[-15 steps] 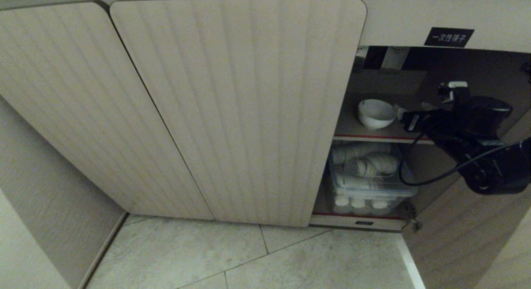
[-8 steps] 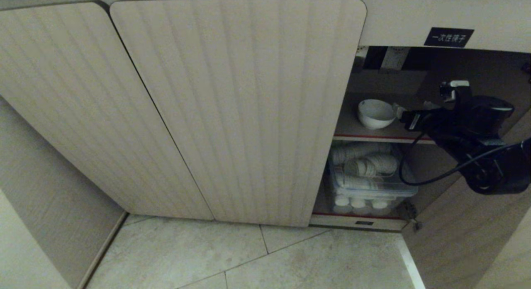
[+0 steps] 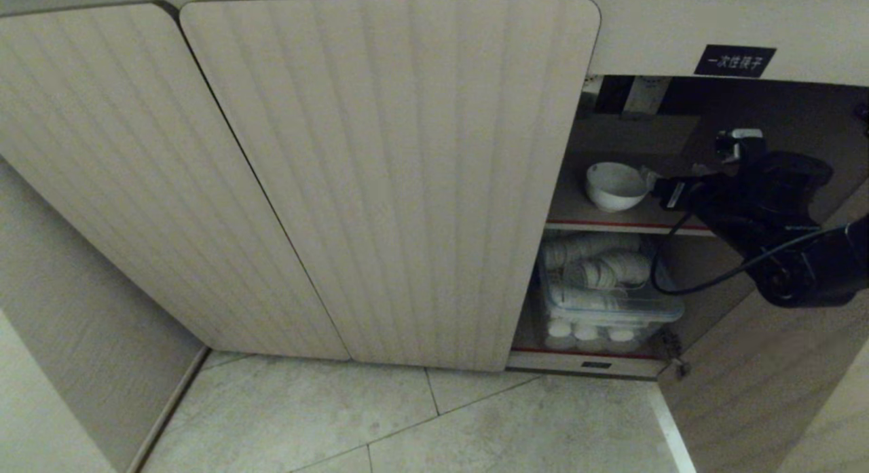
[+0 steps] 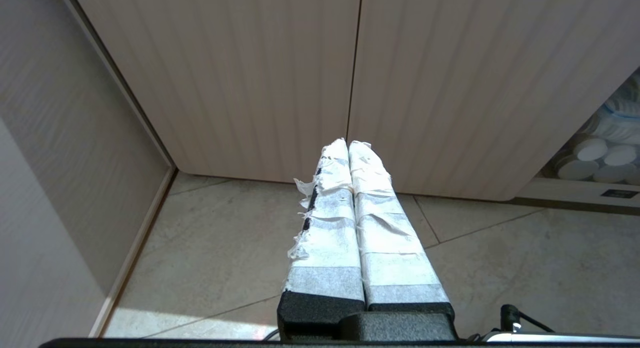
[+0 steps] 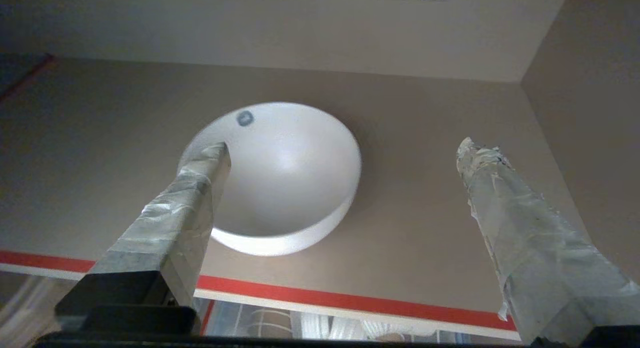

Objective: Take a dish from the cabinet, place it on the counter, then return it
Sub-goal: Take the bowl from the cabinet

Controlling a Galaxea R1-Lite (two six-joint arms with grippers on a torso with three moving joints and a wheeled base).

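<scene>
The dish (image 3: pixel 615 185), a small white bowl, stands upright on the upper, red-edged shelf (image 3: pixel 611 224) inside the open right bay of the cabinet (image 3: pixel 380 174). My right gripper (image 3: pixel 657 185) reaches into that bay just right of the bowl. In the right wrist view the right gripper (image 5: pixel 344 146) is wide open. One taped finger (image 5: pixel 200 188) overlaps the rim of the bowl (image 5: pixel 290 178), and the other finger (image 5: pixel 495 188) stands well clear over bare shelf. The left gripper (image 4: pixel 348 144) is shut on nothing, parked low before the closed doors. The counter is out of view.
A clear plastic bin (image 3: pixel 604 293) of stacked white cups and lids fills the lower shelf. The open door (image 3: pixel 760 391) hangs at the right beside my right arm. A black label (image 3: pixel 734 60) sits above the bay. Tiled floor (image 3: pixel 441 425) lies below.
My right arm has shifted slightly in the open bay. The bowl rests at the same spot on the shelf.
</scene>
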